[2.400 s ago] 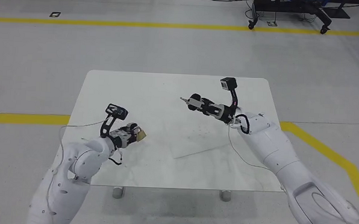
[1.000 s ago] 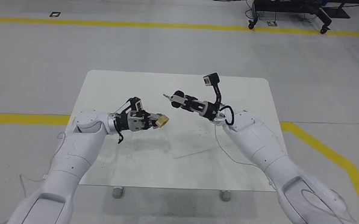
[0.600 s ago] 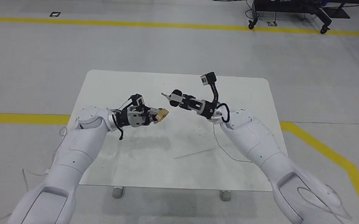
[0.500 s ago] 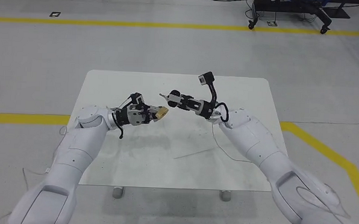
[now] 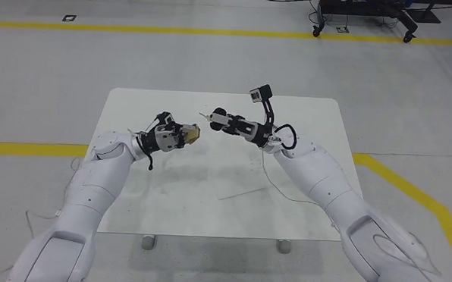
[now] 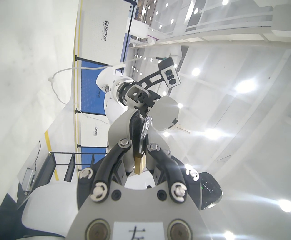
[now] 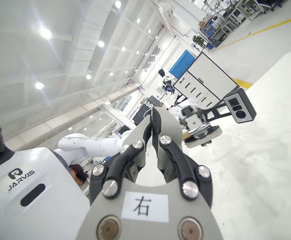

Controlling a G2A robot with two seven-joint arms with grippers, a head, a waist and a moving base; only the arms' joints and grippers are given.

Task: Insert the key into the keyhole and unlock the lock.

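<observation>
Both arms are held above the white surface (image 5: 283,212), elbows bent and wrists angled inward so that the two grippers face each other over its middle. The left gripper (image 5: 182,133) points toward the right arm. Its fingers (image 6: 120,129) pinch the lock (image 6: 139,164), with brass body and silver shackle showing between them. The right gripper (image 5: 215,118) sits just beside it, fingers (image 7: 168,127) pressed together on the key (image 6: 183,129), whose blade sticks out toward the lock. Key tip and lock are near each other but apart, and a small gap shows in the top view.
</observation>
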